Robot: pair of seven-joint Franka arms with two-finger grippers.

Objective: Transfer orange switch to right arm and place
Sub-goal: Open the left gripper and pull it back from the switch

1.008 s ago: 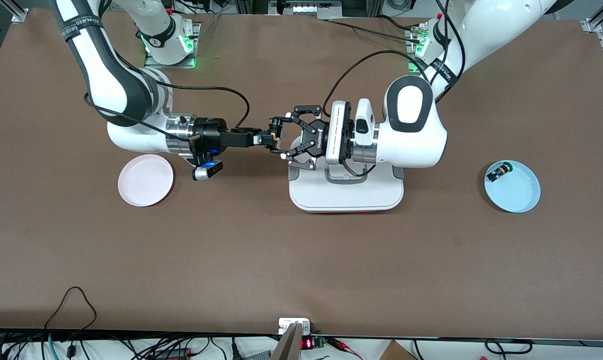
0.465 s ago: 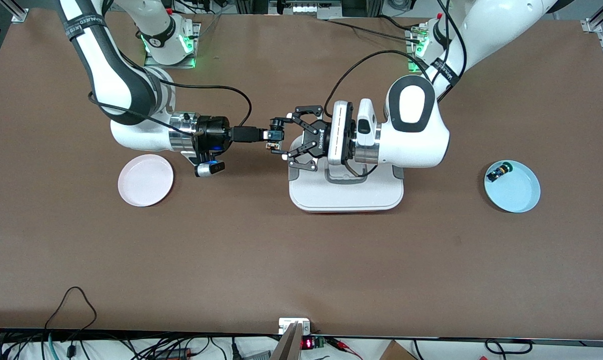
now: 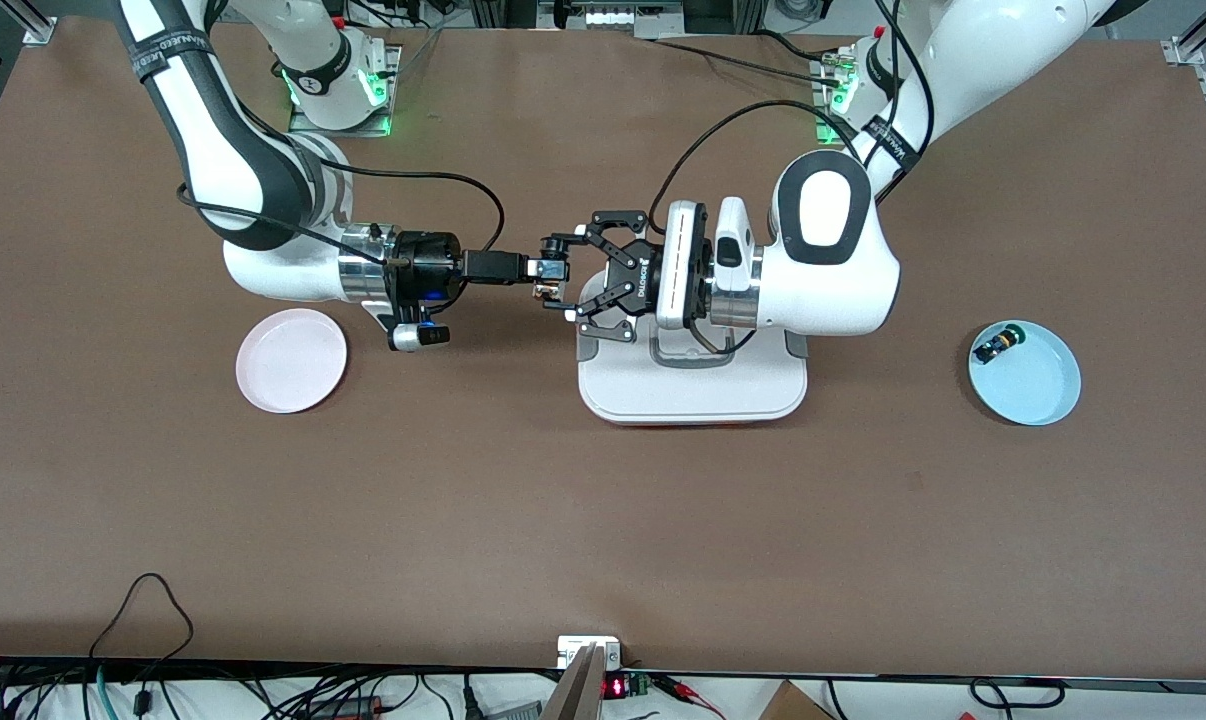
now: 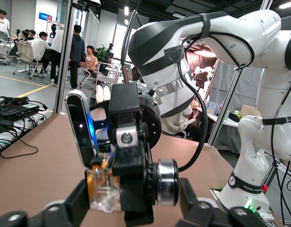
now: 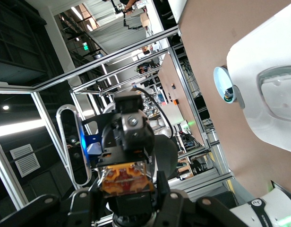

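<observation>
The orange switch (image 3: 547, 288) hangs in the air between the two grippers, over the table beside the white tray. My right gripper (image 3: 541, 270), slim and black, is shut on the switch's dark body. In the left wrist view the switch (image 4: 103, 189) shows its orange-and-clear terminal end, its black body and a silver ring. My left gripper (image 4: 133, 201) stands open around the switch, with a small gap at the ring side. In the front view the left gripper (image 3: 561, 277) faces the right one. The right wrist view shows the switch's (image 5: 124, 179) brassy terminals.
A white tray (image 3: 693, 395) lies under the left wrist. A pink plate (image 3: 291, 360) sits toward the right arm's end. A blue plate (image 3: 1033, 385) toward the left arm's end holds a green-capped switch (image 3: 993, 345).
The right gripper has turned, moved in a little and closed on the switch. The left gripper's fingers have come apart from it. Both arms have barely moved in the last half second.
</observation>
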